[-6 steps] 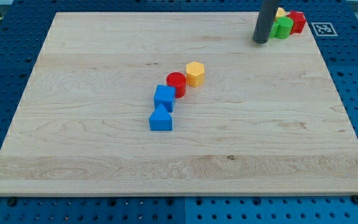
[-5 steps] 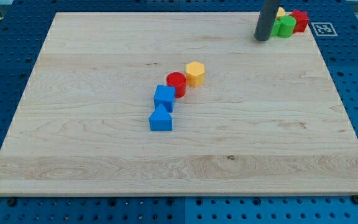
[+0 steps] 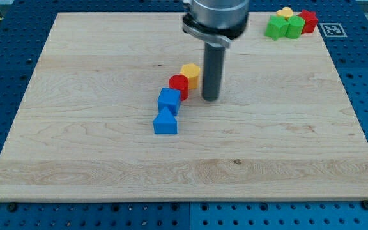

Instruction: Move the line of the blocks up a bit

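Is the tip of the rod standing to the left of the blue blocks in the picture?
No, my tip stands to the view's right of the yellow block, well right of both blue blocks.

Four blocks in slanted line near table [image 3: 75, 160] middle: house block [image 3: 165, 122] lowest, cube [image 3: 168, 100] touching above it, cylinder [image 3: 179, 85] next up-right, hexagon block [image 3: 190, 74] at upper end. My tip [image 3: 211, 98] just right of hexagon block and cylinder. Separate cluster [image 3: 289, 22] at view's top right, well apart.
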You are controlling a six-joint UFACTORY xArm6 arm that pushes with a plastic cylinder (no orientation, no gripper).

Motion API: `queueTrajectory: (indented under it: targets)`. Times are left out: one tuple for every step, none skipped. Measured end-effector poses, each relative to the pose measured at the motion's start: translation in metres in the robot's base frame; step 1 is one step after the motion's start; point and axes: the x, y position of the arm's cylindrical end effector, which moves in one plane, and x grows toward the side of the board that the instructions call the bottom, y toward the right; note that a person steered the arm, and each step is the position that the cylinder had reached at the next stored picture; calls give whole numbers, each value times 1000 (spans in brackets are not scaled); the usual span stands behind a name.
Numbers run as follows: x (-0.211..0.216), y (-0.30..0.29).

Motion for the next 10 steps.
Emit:
queueTrajectory:
  targets:
    - [61, 21]
    - [116, -22]
    - [119, -93]
    - [97, -97]
    - [74, -97]
    - [53, -97]
    - [37, -97]
    - [24, -92]
    - [25, -91]
    - [39, -130]
